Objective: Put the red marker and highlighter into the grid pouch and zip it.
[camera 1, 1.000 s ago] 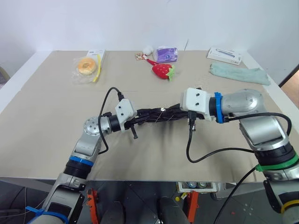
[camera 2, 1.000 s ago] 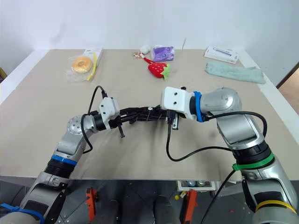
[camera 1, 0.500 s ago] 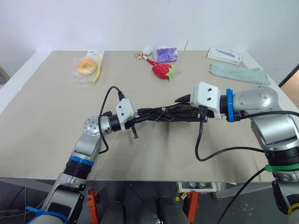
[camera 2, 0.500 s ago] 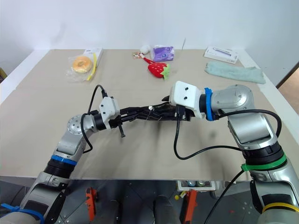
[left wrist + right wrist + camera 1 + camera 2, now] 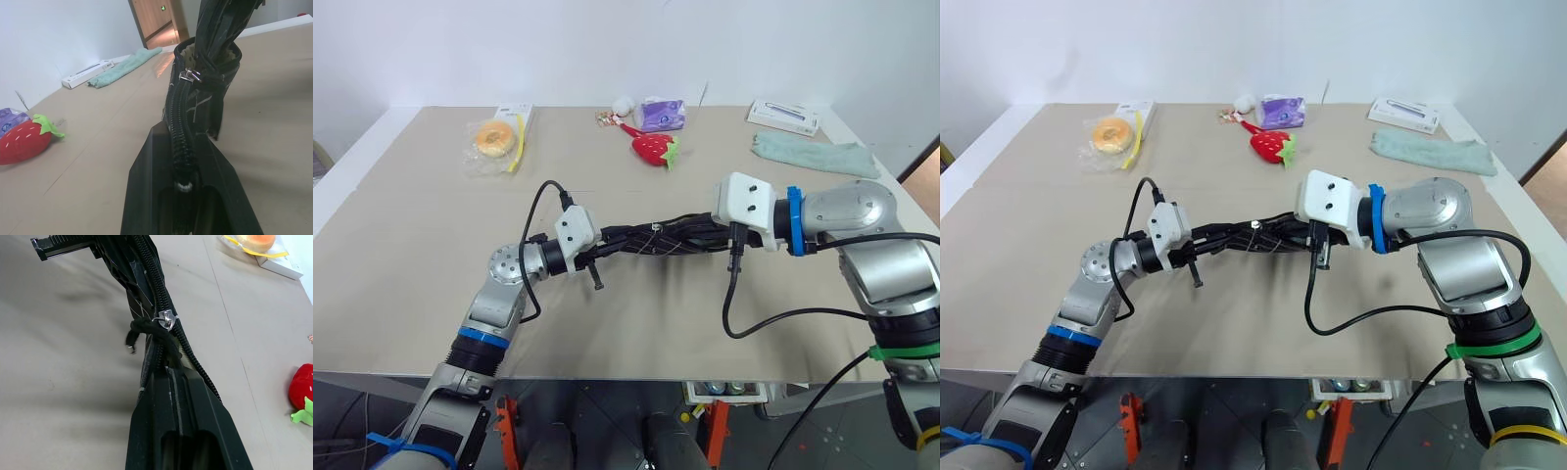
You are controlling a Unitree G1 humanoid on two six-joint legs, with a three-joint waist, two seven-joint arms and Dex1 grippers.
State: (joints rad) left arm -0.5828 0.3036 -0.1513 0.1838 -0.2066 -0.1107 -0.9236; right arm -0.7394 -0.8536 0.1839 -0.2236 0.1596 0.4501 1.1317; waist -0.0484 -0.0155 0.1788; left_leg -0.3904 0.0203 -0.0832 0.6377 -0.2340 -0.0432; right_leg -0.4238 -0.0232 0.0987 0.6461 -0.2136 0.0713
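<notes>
Flat black fabric grid pouch w/ white lines (image 5: 656, 238) hangs above beige table (image 5: 431, 245), stretched betw. 2 grippers: left gripper (image 5: 599, 247) and right gripper (image 5: 710, 232) each clamped on 1 end.

The beige table (image 5: 411, 255) bears a strawberry toy (image 5: 653, 148) and a teal cloth (image 5: 815, 154).

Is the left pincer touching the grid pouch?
Touching. In the left wrist view, the left pincer is clamped on the grid pouch at its zipper end.
</notes>
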